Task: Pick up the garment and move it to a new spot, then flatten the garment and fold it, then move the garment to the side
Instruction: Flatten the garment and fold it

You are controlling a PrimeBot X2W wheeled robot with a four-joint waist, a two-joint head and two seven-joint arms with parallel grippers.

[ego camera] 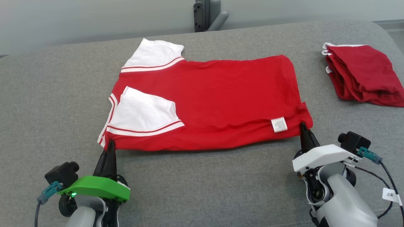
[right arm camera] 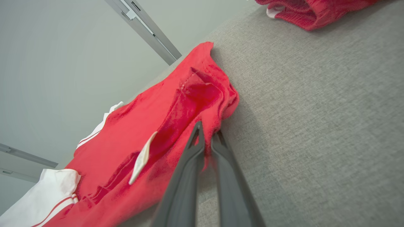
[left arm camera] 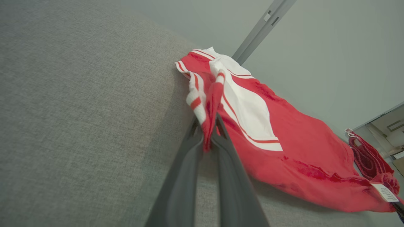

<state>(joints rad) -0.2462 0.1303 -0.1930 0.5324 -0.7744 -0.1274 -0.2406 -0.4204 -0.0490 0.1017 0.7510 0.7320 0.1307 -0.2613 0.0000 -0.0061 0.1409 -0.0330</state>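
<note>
Grey surface [ego camera: 202, 189], garment [ego camera: 221, 94] corners in grippers [ego camera: 110, 145] [ego camera: 303, 127]

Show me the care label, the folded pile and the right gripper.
care label [ego camera: 279, 124], head view, middle of the white tag.
folded pile [ego camera: 363, 72], head view, top red layer.
right gripper [ego camera: 303, 127], head view, between the fingertips.

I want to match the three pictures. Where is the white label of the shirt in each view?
Head view: label at the shirt's near edge, right of centre, by the right gripper.
Left wrist view: label in the lower right corner.
Right wrist view: label left of centre.
Shared landmark: the folded red pile, in all three.
</note>
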